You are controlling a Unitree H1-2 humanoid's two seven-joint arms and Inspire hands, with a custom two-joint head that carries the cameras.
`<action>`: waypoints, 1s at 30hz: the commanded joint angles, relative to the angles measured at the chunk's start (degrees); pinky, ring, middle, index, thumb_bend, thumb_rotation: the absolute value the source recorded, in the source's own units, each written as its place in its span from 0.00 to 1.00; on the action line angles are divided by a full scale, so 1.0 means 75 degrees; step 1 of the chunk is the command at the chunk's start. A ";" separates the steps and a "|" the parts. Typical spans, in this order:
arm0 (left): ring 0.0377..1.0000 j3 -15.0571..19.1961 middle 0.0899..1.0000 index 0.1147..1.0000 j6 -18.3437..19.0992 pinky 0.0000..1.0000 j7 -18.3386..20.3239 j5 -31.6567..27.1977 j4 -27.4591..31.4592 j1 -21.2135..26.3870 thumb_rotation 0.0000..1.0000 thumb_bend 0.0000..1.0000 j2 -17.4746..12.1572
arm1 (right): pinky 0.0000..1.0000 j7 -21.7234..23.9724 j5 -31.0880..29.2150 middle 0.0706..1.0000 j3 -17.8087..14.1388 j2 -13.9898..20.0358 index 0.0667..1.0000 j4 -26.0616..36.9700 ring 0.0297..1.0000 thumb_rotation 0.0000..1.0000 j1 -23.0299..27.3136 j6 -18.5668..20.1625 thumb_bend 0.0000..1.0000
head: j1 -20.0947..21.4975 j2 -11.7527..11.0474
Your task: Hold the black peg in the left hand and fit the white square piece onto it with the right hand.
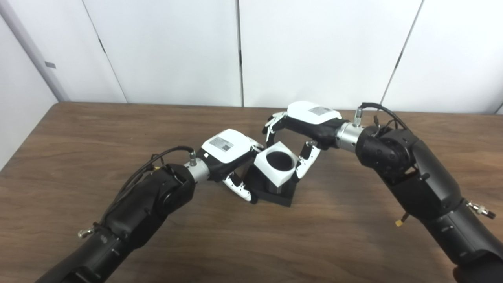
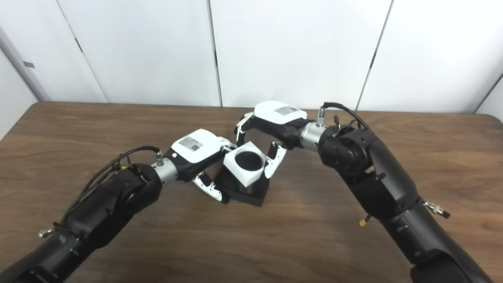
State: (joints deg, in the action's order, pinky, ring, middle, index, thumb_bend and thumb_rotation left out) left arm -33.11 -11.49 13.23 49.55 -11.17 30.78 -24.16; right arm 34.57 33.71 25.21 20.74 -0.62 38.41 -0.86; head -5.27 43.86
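The dark wood-grain bench ran bare across the foreground, both black arms rising from the bottom edge and bending in toward its middle. There sat the black peg, its square base flat on the bench, and the white square piece rode on top of it, tilted a little, round hole facing up and dark inside.

The left robot hand came in low from the left, white back turned up, its thumb curled down against the base's near-left side and its other fingers hidden behind the piece; it appeared closed on the peg. The right robot hand reached over from the right, palm down, thumb pressed to the white piece's right face, fingers curled above its far edge; whether those fingers touched the piece could not be told.

Beyond the bench's far edge stood plain white wall panels, split by thin dark seams.
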 commanded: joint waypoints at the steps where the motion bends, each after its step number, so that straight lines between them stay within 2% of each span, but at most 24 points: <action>1: 0.84 -0.0307 0.82 0.43 0.0002 0.78 0.0307 0.0354 -0.0129 -0.0164 0.08 0.52 0.0119 | 0.88 -0.0041 -0.0038 0.79 0.0031 -0.0171 0.44 0.0177 0.90 0.13 0.0364 -0.0115 0.52 | -0.0005 0.0006; 10: 0.84 -0.0282 0.82 0.43 0.0014 0.78 0.0346 0.0290 -0.0110 -0.0153 0.08 0.52 0.0134 | 0.90 0.0079 0.0090 0.79 0.0197 -0.0284 0.44 0.0083 0.91 0.13 0.0270 -0.0096 0.52 | -0.0029 0.0030; 16: 0.85 -0.0279 0.82 0.43 0.0047 0.78 0.0414 0.0315 -0.0061 -0.0142 0.08 0.52 0.0095 | 0.91 0.0817 0.0341 0.82 0.0423 -0.0052 0.46 0.0207 0.91 0.16 0.0350 0.0347 0.52 | -0.0008 0.0034; 17: 0.85 -0.0272 0.82 0.43 0.0044 0.78 0.0437 0.0293 -0.0056 -0.0139 0.08 0.52 0.0086 | 0.90 0.0915 0.0326 0.85 0.0412 -0.0016 0.64 0.0219 0.92 0.29 0.0356 0.0417 0.79 | -0.0006 0.0035; 19: 0.84 -0.0258 0.82 0.43 0.0029 0.78 0.0443 0.0274 -0.0057 -0.0136 0.08 0.52 0.0074 | 0.90 0.1044 0.0336 0.87 0.0389 0.0031 0.72 0.0233 0.93 0.33 0.0364 0.0518 0.91 | -0.0001 0.0034; 24: 0.84 -0.0215 0.82 0.43 -0.0045 0.78 0.0318 0.0286 -0.0112 -0.0145 0.08 0.52 0.0031 | 0.91 0.1151 0.0279 0.88 0.0232 0.0186 0.78 0.0248 0.93 0.33 0.0341 0.0534 0.95 | 0.0004 0.0037; 30: 0.83 -0.0200 0.81 0.43 -0.0110 0.77 0.0256 0.0264 -0.0167 -0.0146 0.08 0.52 -0.0021 | 0.90 0.1151 0.0255 0.89 0.0077 0.0394 0.78 0.0322 0.92 0.30 0.0243 0.0524 0.94 | 0.0102 0.0030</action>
State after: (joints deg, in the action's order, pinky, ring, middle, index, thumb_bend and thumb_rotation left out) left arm -33.03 -11.48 13.37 49.56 -11.02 30.79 -23.96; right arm 43.60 36.39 27.28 22.62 -0.15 38.24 2.94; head -4.48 44.03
